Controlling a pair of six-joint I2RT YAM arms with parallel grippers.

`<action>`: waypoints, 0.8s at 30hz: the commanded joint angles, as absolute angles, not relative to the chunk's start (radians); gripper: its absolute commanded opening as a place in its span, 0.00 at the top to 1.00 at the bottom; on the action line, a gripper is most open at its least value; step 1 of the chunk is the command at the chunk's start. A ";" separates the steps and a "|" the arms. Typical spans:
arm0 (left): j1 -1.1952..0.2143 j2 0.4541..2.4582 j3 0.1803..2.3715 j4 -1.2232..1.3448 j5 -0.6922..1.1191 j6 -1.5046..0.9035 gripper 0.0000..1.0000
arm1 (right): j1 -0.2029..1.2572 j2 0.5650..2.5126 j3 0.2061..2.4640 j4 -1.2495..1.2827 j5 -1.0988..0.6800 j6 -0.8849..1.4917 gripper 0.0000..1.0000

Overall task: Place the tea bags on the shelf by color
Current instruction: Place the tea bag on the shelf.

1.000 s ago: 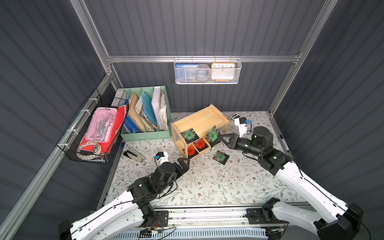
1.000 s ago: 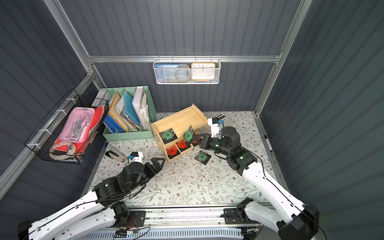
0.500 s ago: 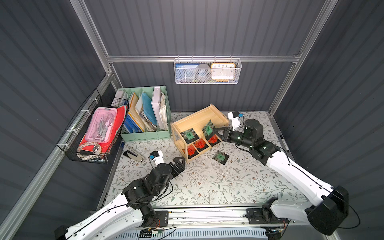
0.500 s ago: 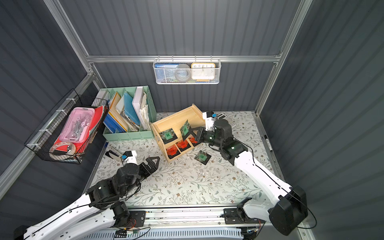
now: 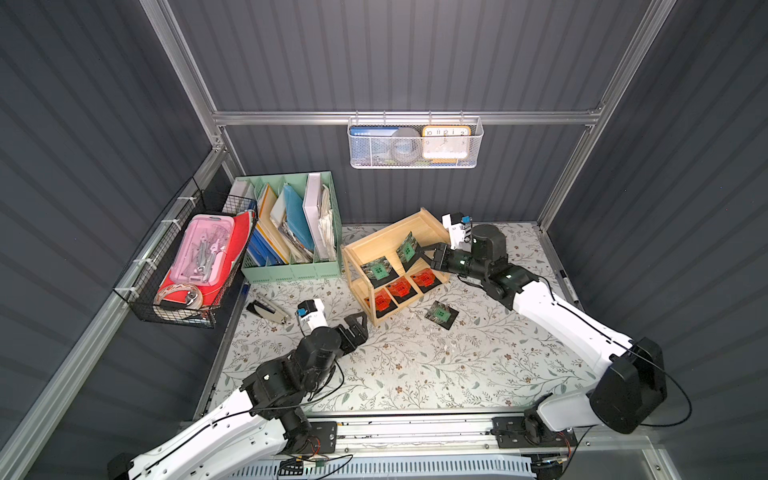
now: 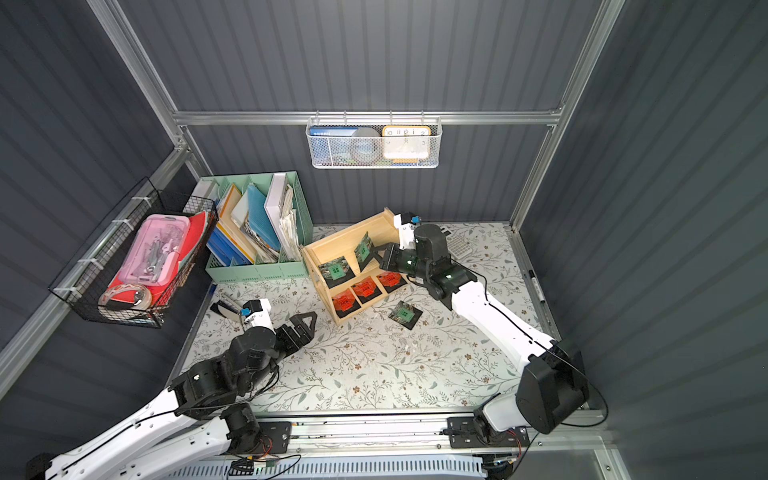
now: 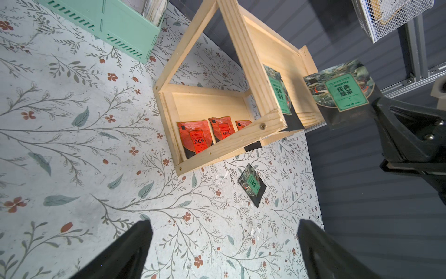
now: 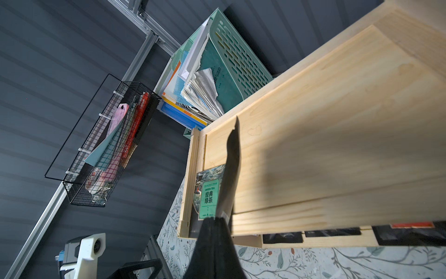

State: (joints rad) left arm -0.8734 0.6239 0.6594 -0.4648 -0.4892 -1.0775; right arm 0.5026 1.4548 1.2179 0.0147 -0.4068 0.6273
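I had the right gripper point(image 5: 424, 256) pinched shut on a green tea bag point(image 5: 407, 250), which stood on edge over the top tier of the shelf point(image 5: 384, 237), toward its 3 o'clock end in a top view. 1 more green bag point(image 5: 377, 270) lay flat on that tier at 8 o'clock. 3 red bags point(image 5: 401, 288) lined the lower tier. A 3rd green bag point(image 5: 441, 314) lay on the table point(image 5: 415, 365) at the shelf's 5 o'clock. The left gripper point(image 7: 225, 227) hung at the shelf's 7 o'clock, fingers wide, holding nothing.

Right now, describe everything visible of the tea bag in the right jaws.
The tea bag is a flat square black sachet with a mottled front and green label reading GREEN TEA. It tilts on edge over the upper tier of the shelf, its black margin pinched by the right gripper, jaws shut.
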 commanded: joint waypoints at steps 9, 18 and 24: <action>-0.876 0.620 0.687 -0.492 -0.530 -1.028 0.00 | 0.490 1.522 1.267 -0.013 -0.404 0.654 1.00; -0.876 0.618 0.685 -0.491 -0.529 -1.028 0.00 | 0.482 1.521 1.250 -0.057 -0.368 0.685 1.00; -0.876 0.619 0.685 -0.491 -0.528 -1.028 0.00 | 0.478 1.532 1.252 -0.071 -0.355 0.711 1.00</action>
State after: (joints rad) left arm -0.8734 0.6201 0.6601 -0.4683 -0.5098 -1.0550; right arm 0.4839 1.5204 1.2419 -0.0536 -0.3702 0.6933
